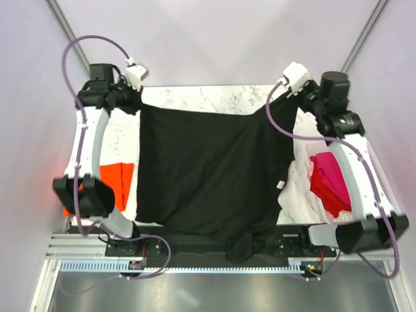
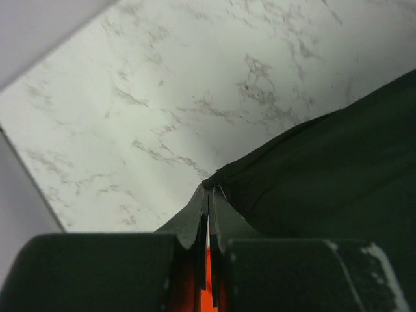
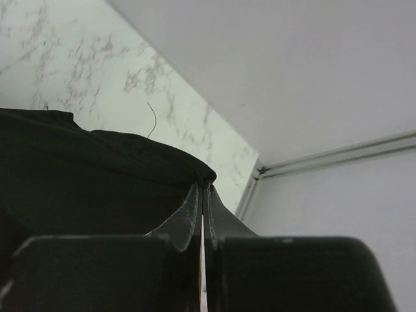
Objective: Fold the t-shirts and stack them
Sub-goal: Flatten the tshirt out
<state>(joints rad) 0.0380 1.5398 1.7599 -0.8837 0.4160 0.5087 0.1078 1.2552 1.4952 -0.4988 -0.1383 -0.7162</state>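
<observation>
The black t-shirt (image 1: 208,169) hangs stretched between both grippers over the marble table (image 1: 195,97), its lower part trailing over the near edge. My left gripper (image 1: 136,104) is shut on its far left corner; the left wrist view shows the fingers (image 2: 209,195) pinching the cloth edge (image 2: 325,175). My right gripper (image 1: 290,92) is shut on the far right corner; the right wrist view shows the cloth (image 3: 97,175) pinched at the fingertips (image 3: 203,188). The orange t-shirt (image 1: 117,182) lies at the left. The magenta-pink t-shirt (image 1: 331,182) lies at the right.
The magenta-pink shirt rests in a white basket (image 1: 299,188) at the table's right side. Grey walls and metal corner posts (image 1: 68,29) close in the far side. A slotted cable rail (image 1: 195,266) runs along the near edge by the arm bases.
</observation>
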